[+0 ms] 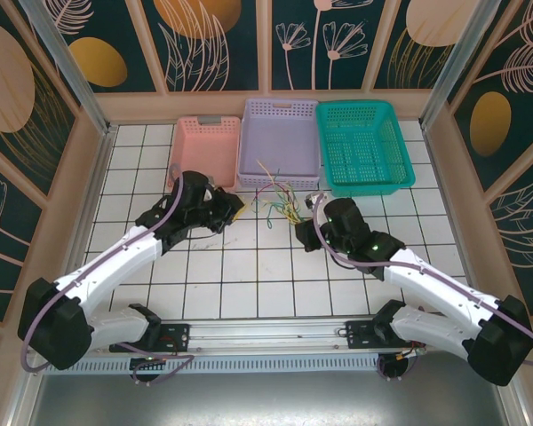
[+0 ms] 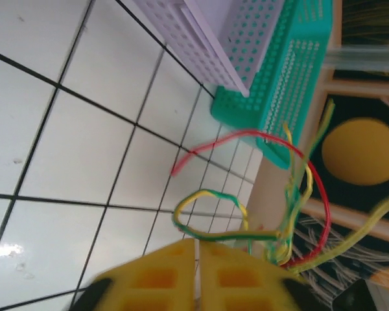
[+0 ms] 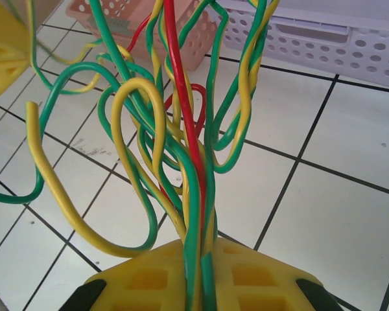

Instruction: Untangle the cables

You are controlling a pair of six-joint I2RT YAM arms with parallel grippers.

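right gripper [image 3: 203, 259]: pinching the cables [image 3: 193, 149] (green, yellow, red strands) | left gripper [image 2: 197, 249]: fingers pressed together; hold unclear

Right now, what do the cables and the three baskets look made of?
The cables look like plastic-insulated wire: glossy, holding smooth springy loops. The pink basket, lilac basket and teal basket look like moulded plastic, fairly matte, with perforated walls.

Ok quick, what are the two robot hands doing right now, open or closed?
Left gripper: closed; whether it pinches anything cannot be told.
Right gripper: closed on the bunch of wires.
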